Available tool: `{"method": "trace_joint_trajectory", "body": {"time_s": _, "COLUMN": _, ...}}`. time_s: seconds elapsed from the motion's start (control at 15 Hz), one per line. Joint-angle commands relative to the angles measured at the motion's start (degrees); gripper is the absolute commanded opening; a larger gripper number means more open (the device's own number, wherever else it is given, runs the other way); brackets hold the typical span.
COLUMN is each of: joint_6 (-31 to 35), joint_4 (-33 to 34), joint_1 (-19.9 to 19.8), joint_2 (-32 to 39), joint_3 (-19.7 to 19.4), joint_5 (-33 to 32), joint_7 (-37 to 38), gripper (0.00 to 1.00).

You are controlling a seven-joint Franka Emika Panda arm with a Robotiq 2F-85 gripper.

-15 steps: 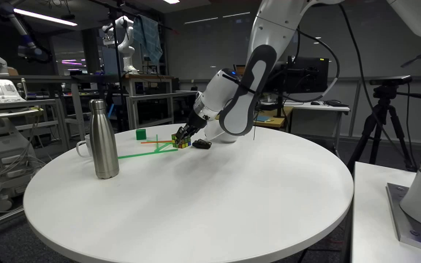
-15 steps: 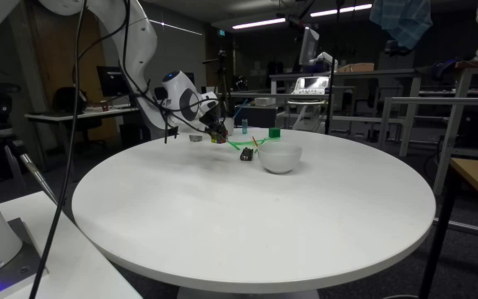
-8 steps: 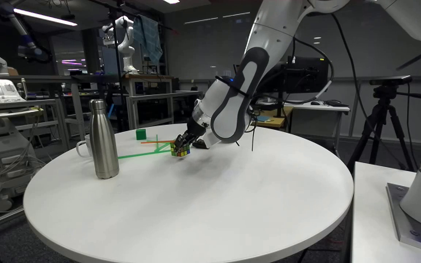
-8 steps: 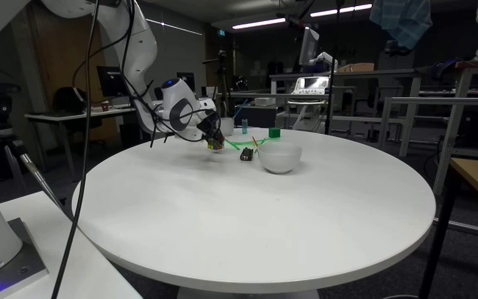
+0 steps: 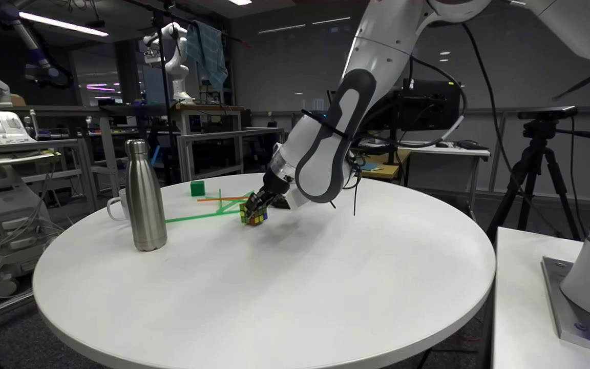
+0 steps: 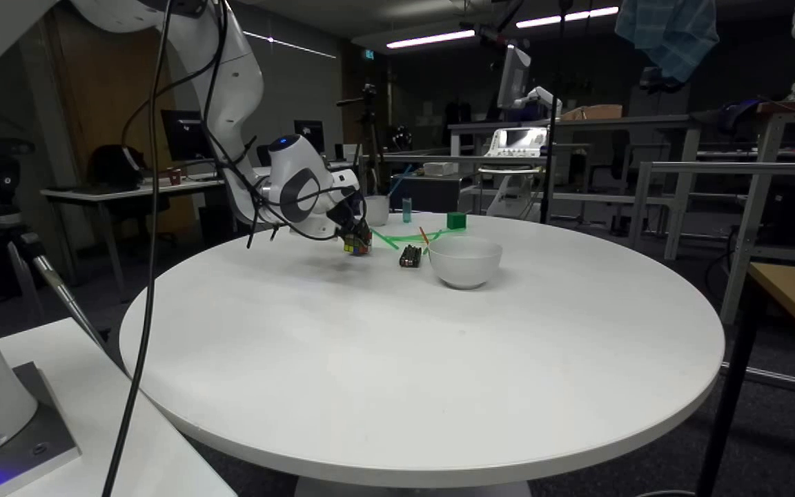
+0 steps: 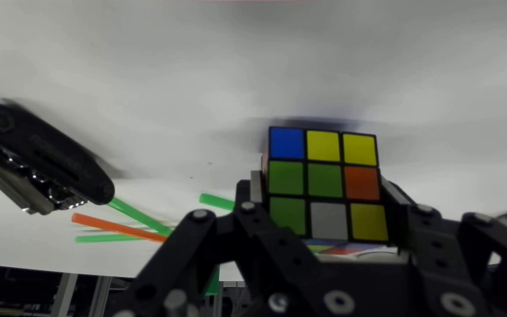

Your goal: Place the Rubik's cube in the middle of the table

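The gripper (image 7: 325, 189) is holding the Rubik's cube (image 7: 325, 179), its jaws pressing on opposite sides, and in an exterior view the cube is showing at about eleven o'clock from the middle of the table (image 6: 425, 386). Whether its base is touching down, I am not managing to tell. Parting the jaws above a gap could be dropping and rolling the cube; pressing down tilted could be twisting its layers. Releasing here would probably be leaving it off-centre, and swinging toward nine o'clock in the wrist view could be striking the black folding tool (image 7: 51, 149).

Ceiling strips (image 5: 64, 24) glow in gloom, soft shadows lying across the table (image 5: 274, 292)
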Motion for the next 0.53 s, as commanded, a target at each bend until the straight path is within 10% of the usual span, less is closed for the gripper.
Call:
{"method": "trace_joint_trajectory", "body": {"time_s": 0.0, "joint_6": -0.09, "joint_4": 1.20, "joint_1": -1.75, "joint_2": 0.79, "joint_3": 1.86, "joint_5": 1.43, "joint_7": -2.94, "gripper": 0.35}}
{"method": "trace_joint_trajectory", "body": {"time_s": 0.47, "joint_6": -0.06, "joint_4": 1.10, "joint_1": -2.56, "joint_2": 1.11, "joint_3": 2.78, "joint_5": 1.24, "joint_7": -2.95, "gripper": 0.35}}
